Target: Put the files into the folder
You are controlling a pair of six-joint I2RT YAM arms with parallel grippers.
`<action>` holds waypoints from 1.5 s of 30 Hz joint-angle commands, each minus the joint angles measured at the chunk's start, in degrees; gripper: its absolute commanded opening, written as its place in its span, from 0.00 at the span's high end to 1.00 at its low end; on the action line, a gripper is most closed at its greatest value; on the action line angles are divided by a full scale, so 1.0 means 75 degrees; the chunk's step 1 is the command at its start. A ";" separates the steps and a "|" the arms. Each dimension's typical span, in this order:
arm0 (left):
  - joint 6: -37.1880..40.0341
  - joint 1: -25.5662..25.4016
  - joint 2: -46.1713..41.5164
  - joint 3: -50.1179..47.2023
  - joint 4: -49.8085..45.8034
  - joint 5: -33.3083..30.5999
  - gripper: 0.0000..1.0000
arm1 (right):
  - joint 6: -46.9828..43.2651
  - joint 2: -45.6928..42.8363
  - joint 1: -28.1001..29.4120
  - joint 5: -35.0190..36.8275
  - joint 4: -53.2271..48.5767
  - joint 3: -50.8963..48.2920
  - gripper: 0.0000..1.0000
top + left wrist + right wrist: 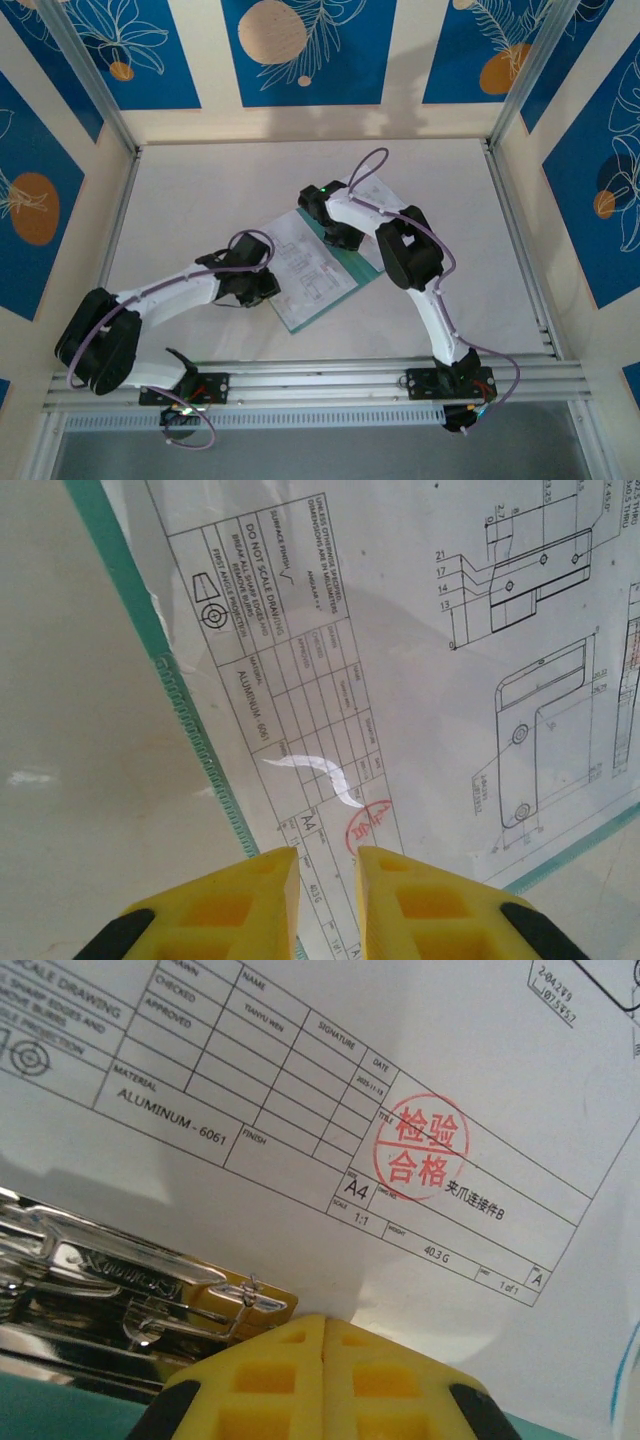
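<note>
**Surroundings and obstructions.** The white table (200, 190) is enclosed by wall panels (300, 50) printed with blue leaf patterns, and an aluminium rail (330, 372) runs along its near edge. Both my arms reach inward over the middle of the table, each carrying a purple cable (372, 158). Their wrists cover two corners of the work. Just left of my right pincer (325, 1380) sits a chrome spring clip (130, 1280), touching the lower edge of the paper.

**Pincer state.** My right pincer is nearly closed, most likely on something thin. The jaws of my left pincer (328, 905) stand a narrow gap apart over the sheet's margin. They clamp nothing.

**Task item, appearance.** The folder (128, 585) is thin and teal, with a ruler scale (200, 750) moulded along one border. On it lies a white printed sheet (420, 730) carrying line drawings of a bracket, a title block and a round red stamp (420, 1145).

**Task item, position and orientation.** Folder and sheet lie flat at the table's centre, between my two pincers. They are turned diagonally to the table edges, with one corner toward the far wall and one toward the rail. I cannot tell the long axis, since my arms hide the ends.
</note>
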 commanded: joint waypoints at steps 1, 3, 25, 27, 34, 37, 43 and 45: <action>-0.0024 0.0132 -0.0131 -0.0103 -0.0216 -0.0022 0.78 | -0.0103 0.2423 0.0307 -0.2865 -0.0830 -0.0754 0.97; -0.0017 0.0144 -0.0127 -0.0104 -0.0222 0.0001 0.78 | -0.0134 0.2604 0.0342 -0.2888 -0.1017 -0.0536 0.97; 0.0065 0.0158 -0.0103 -0.0119 -0.0139 0.0093 0.77 | -0.0269 0.1256 0.0071 -0.3239 -0.1037 -0.0299 0.97; 0.0094 0.0153 -0.0006 -0.0107 -0.0087 0.0147 0.77 | -0.0235 0.0899 -0.0038 -0.3303 -0.0915 -0.0389 0.96; 0.0222 0.0147 0.0442 -0.0083 0.0136 0.0320 0.77 | -0.0304 0.0217 -0.0398 -0.3605 -0.0820 -0.0121 0.94; 0.0288 0.0145 0.0600 -0.0015 0.0177 0.0353 0.77 | -0.0319 -0.0052 -0.0507 -0.3639 -0.0778 -0.0039 0.94; 0.0372 0.0152 0.0837 0.0082 0.0161 0.0353 0.76 | -0.0228 -0.0784 -0.0695 -0.3702 -0.0791 0.0029 0.92; 0.0368 0.0144 0.0901 0.0106 0.0163 0.0353 0.76 | -0.0202 -0.0998 -0.0766 -0.3726 -0.0844 0.0012 0.92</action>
